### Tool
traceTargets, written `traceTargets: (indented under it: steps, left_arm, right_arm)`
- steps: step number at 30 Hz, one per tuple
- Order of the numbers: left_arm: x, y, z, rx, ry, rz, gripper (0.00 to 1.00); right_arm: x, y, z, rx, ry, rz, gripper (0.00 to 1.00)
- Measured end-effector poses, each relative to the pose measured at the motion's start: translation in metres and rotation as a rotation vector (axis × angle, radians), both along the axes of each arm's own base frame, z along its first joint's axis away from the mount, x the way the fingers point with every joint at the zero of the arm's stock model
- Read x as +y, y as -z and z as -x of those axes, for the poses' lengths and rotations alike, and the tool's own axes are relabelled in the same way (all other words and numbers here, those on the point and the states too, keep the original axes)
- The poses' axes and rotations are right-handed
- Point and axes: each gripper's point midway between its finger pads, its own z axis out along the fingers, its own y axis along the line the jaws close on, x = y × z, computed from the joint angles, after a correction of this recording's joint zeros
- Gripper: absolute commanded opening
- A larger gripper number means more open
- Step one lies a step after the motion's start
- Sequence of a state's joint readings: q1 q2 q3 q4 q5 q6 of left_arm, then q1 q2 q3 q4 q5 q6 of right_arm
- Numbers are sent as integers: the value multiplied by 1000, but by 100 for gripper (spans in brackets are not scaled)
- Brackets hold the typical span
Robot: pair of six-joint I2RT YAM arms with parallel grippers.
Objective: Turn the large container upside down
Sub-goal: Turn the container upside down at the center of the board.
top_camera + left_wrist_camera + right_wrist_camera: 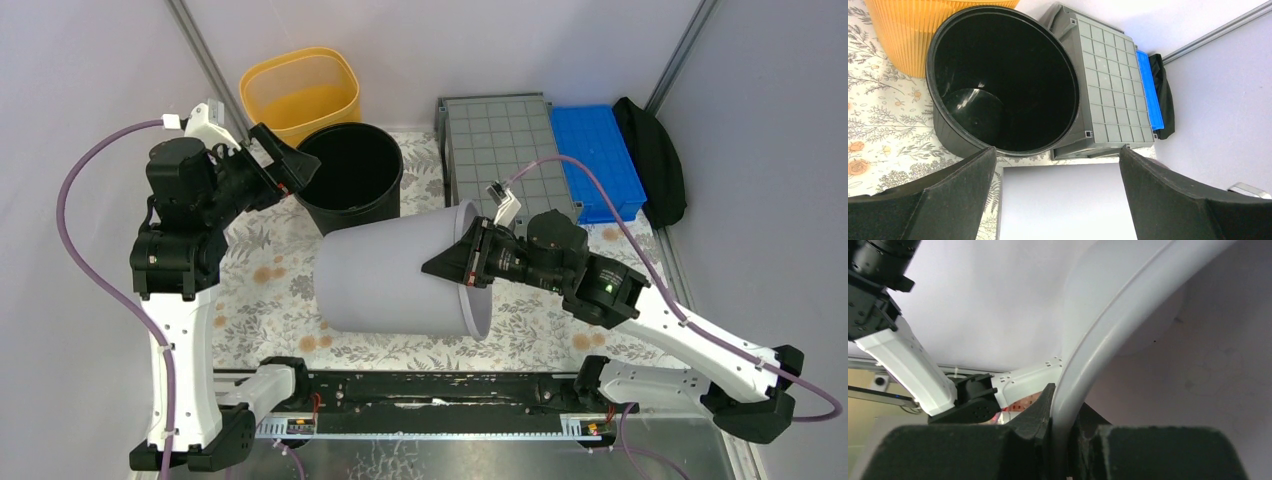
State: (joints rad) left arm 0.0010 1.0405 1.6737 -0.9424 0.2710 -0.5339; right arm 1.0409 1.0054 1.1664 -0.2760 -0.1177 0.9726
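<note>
Dark-grey crate (500,140) sits gridded underside up, apparently finished; right end effector (450,265) pinches tipped pale bucket (390,285) rim, left end effector (292,165) gapes empty.

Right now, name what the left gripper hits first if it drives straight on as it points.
Most likely the black bucket, at its near rim; the left gripper stands open just before it. Depth is unclear.

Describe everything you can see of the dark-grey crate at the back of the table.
The dark-grey crate looks like moulded plastic, rectangular, with sloped walls. Its square-gridded underside faces up, so it lies upside down on the flowered cloth at the far side. The black bucket stands close on its left and the blue tray runs along its right. Whether they touch cannot be told. Nothing grips it.
</note>
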Motion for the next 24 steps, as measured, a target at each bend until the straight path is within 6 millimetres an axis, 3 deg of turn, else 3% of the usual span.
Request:
traceTargets:
  steps: [8,15,24]
  left_arm:
    - [-5,-3,2,4,12,35,100]
    - [-16,-21,4,-19,67,83,100]
    - [-25,-22,8,-4,104,127,100]
  right_arm:
    - [4,14,-20,107,19,-169,0]
    - [11,30,-31,210,-18,-327,0]
    - [10,47,-49,296,-52,-504,0]
